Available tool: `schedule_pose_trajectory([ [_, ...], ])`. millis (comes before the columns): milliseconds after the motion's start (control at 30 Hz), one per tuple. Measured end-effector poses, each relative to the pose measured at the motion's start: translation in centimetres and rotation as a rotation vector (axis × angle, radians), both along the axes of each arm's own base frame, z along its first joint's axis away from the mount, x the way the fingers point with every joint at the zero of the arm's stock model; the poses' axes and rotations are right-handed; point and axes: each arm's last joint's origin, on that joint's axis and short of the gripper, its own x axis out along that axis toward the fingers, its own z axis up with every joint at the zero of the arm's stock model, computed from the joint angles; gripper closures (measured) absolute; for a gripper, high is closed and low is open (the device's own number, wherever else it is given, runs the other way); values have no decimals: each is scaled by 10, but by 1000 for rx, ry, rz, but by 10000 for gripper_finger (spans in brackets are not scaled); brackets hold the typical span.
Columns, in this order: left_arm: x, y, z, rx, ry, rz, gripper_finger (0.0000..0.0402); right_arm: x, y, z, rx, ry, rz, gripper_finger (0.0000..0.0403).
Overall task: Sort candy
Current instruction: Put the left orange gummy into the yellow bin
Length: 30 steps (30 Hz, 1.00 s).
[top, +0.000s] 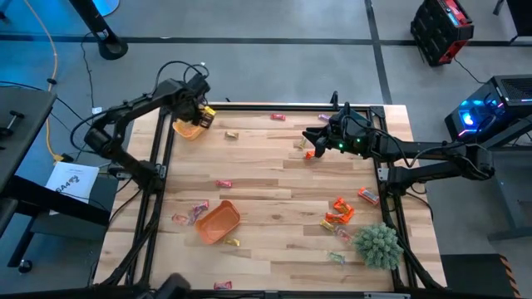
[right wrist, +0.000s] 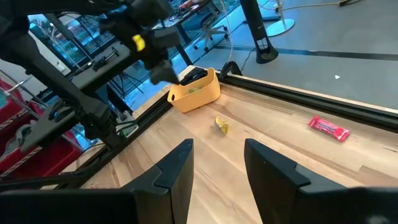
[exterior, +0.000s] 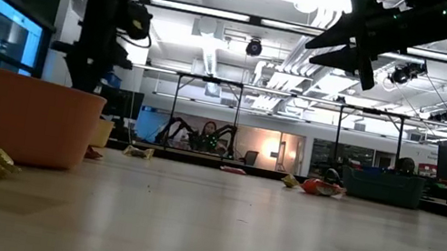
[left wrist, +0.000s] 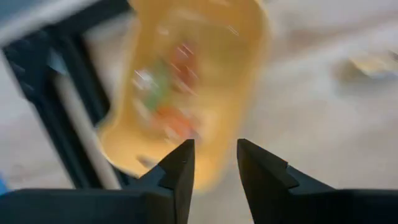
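My left gripper (left wrist: pixel 214 163) hangs over the yellow tray (top: pixel 189 128) w/ fingers apart, empty; right gripper (right wrist: pixel 217 163) also apart, raised mid-table; candy (top: pixel 339 210) lies scattered; risk: a hasty grab nudges the tray, spilling sorted sweets.

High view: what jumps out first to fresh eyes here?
The left gripper hovers open over the yellow tray at the table's far left corner. The right gripper hangs open in the air above the far right side. Candy clusters beside the spiky green plant ball, and an orange tray sits near the front.
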Motion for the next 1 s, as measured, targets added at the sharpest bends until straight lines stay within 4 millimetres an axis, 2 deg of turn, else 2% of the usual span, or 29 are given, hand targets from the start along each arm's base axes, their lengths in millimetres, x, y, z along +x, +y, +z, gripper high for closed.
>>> schedule_pose_trajectory([
  [100,4,-30,18,-31,-41,-60,273,0,0,0,0,1,0,265],
  [267,9,-101,49,-36,-68,-191,271,-1,0,-2,6,22,0,265],
  [367,8,-146,57,-84,-45,-286,271,-1,0,-3,28,26,-2,265],
  [500,9,-198,58,-183,-11,-435,271,-1,1,-4,39,24,2,265],
  [600,13,-230,55,-214,16,-569,271,-1,0,-4,39,24,2,265],
  [700,20,-252,46,-222,79,-674,270,-1,0,-4,39,24,2,265],
  [867,38,-272,16,-262,169,-758,261,-1,0,-4,39,24,2,265],
  [1000,32,-280,-17,-351,274,-794,245,-1,0,-4,39,24,2,265],
])
